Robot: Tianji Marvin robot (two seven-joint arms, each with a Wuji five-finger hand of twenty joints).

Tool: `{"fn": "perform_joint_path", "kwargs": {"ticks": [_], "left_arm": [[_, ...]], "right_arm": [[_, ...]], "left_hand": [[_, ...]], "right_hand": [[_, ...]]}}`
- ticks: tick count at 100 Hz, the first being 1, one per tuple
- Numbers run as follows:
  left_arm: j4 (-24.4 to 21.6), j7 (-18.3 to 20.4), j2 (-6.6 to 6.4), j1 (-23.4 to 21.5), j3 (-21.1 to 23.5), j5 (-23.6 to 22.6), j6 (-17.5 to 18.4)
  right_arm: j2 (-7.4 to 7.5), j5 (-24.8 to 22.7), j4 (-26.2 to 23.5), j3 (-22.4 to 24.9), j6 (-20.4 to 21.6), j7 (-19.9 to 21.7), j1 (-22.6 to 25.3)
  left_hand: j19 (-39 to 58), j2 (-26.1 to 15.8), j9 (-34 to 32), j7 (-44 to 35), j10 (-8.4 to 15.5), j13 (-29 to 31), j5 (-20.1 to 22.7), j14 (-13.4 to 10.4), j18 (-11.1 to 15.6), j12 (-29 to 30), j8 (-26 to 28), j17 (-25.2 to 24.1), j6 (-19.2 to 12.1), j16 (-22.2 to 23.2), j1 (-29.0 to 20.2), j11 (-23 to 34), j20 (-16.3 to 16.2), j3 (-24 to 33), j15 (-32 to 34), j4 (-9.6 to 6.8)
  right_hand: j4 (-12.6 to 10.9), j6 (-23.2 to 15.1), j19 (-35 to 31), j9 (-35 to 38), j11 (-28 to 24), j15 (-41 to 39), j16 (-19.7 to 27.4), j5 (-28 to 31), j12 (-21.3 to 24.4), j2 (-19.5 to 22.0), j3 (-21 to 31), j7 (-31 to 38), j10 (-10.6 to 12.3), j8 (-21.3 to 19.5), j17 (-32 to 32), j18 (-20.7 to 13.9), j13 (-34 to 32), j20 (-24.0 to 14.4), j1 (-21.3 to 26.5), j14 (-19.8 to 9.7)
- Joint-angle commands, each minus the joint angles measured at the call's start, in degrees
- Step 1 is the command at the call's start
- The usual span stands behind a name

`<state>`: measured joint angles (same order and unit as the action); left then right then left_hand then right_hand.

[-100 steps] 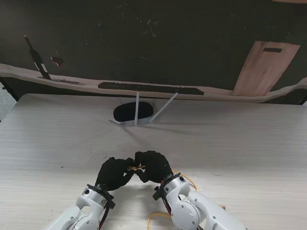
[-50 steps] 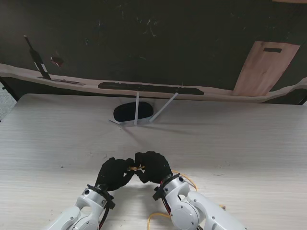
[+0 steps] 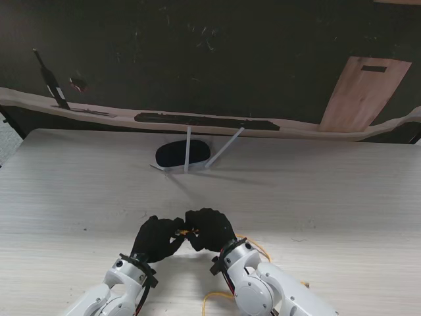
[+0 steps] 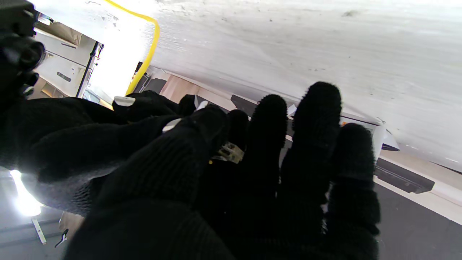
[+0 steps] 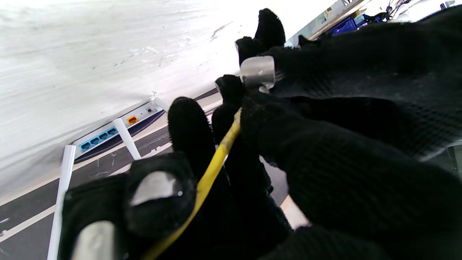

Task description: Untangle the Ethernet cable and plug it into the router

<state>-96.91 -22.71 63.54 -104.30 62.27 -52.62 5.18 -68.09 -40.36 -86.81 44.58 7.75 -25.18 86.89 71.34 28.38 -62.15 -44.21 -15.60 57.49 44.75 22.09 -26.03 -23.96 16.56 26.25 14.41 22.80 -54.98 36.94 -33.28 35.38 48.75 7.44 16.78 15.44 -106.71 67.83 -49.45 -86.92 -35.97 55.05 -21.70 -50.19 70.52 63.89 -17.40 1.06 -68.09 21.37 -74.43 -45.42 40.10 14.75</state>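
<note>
Both black-gloved hands meet near the table's front edge. My left hand (image 3: 156, 238) and right hand (image 3: 210, 229) touch fingertip to fingertip, both pinching the yellow Ethernet cable (image 3: 253, 245) at its end. The clear plug (image 4: 229, 152) shows between my left hand's fingers (image 4: 269, 119). In the right wrist view the yellow cable (image 5: 213, 164) runs through my right hand's fingers (image 5: 187, 122). The rest of the cable loops beside and behind my right forearm. The router (image 3: 182, 154), black-topped with two white antennas, sits farther from me near the table's far edge; its blue and orange ports (image 5: 103, 135) face me.
The pale wooden table (image 3: 342, 197) stretches wide on both sides. Beyond its far edge lie a long light board with a dark strip (image 3: 207, 121) and a leaning wooden panel (image 3: 363, 92).
</note>
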Motion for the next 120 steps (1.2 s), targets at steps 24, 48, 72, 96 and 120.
{"fn": "perform_joint_path", "kwargs": {"ticks": [24, 48, 72, 96, 120], "left_arm": [[-1.22, 1.09, -0.16, -1.2, 1.5, -1.04, 1.25], [-2.67, 1.29, -0.56, -3.26, 3.97, -3.44, 0.9], [-3.43, 2.11, -0.67, -4.17, 4.97, -3.76, 0.8], [-2.12, 1.08, -0.31, -2.92, 3.63, -1.88, 2.21], [-4.6, 2.5, -0.58, -4.59, 5.19, -2.86, 1.79]], "right_arm": [[-0.14, 0.51, -0.84, 2.19, -0.77, -1.06, 1.74], [-0.12, 0.95, -1.73, 4.85, -0.32, -1.65, 2.88], [-0.05, 1.41, -2.32, 6.2, 0.4, -1.39, 3.37], [0.43, 2.27, -4.05, 7.48, 1.15, 0.99, 4.54], [1.02, 1.64, -5.35, 9.12, 2.17, 2.26, 5.84]], "left_hand": [[-3.62, -1.75, 13.55, 11.12, 2.11, -9.68, -9.63, 2.09, 0.7, 0.44, 3.58, -8.83, -2.18, 4.16, 21.49, -2.11, -2.42, 12.12, -1.3, -3.83], [-7.11, 0.44, 22.06, 14.68, 3.24, -16.15, -15.95, 0.21, 1.87, 0.8, 2.67, -13.38, -2.67, 4.77, 18.75, -4.61, -1.08, 14.58, -5.23, -4.05], [-7.58, -2.67, 21.4, 13.71, 3.09, -16.57, -14.9, 0.12, 1.82, 0.75, 3.24, -13.95, -3.23, 5.54, 14.11, -4.51, -0.76, 12.03, -6.54, -4.1], [-7.15, -5.89, 21.18, 13.29, 2.61, -16.99, -14.16, 0.9, 1.46, 0.71, 3.48, -14.48, -3.39, 5.91, 13.82, -4.43, -1.0, 8.11, -6.48, -4.05], [-7.45, -7.88, 20.83, 11.87, 1.85, -18.4, -11.53, 1.79, 1.29, 0.83, 4.08, -15.57, -3.96, 5.75, 13.48, -4.61, -0.99, 5.23, -7.12, -4.31]], "right_hand": [[-0.77, -0.07, -13.27, 7.34, -3.62, -4.76, -1.52, 4.06, -0.24, 0.85, 2.25, -0.1, -7.88, -2.64, -1.55, -15.08, 0.03, -0.85, 3.06, 0.47], [-1.09, 0.57, -11.92, 6.53, -5.66, -2.02, -0.48, 3.87, -1.85, 2.1, 2.29, -0.33, -8.61, -2.96, 0.03, -8.58, 0.05, 8.51, 3.31, 1.03], [-1.11, 0.2, -8.96, 5.54, -7.26, -0.71, 0.54, 2.82, -2.93, 3.22, 1.99, -0.12, -8.57, -5.09, 0.61, -5.02, 0.02, 10.34, 3.22, 0.83], [-0.91, 0.92, -3.88, 4.67, -8.78, 1.75, 2.62, 1.21, -4.05, 4.46, 2.46, 0.43, -8.43, -8.19, 1.56, 1.11, 0.03, 12.38, 3.55, 0.71], [-0.95, 0.73, -7.32, 3.85, -11.8, -2.28, 2.04, -0.08, -6.38, 5.44, 1.74, 1.32, -9.06, -9.66, 0.82, -3.17, -0.17, 11.59, 3.64, -2.04]]}}
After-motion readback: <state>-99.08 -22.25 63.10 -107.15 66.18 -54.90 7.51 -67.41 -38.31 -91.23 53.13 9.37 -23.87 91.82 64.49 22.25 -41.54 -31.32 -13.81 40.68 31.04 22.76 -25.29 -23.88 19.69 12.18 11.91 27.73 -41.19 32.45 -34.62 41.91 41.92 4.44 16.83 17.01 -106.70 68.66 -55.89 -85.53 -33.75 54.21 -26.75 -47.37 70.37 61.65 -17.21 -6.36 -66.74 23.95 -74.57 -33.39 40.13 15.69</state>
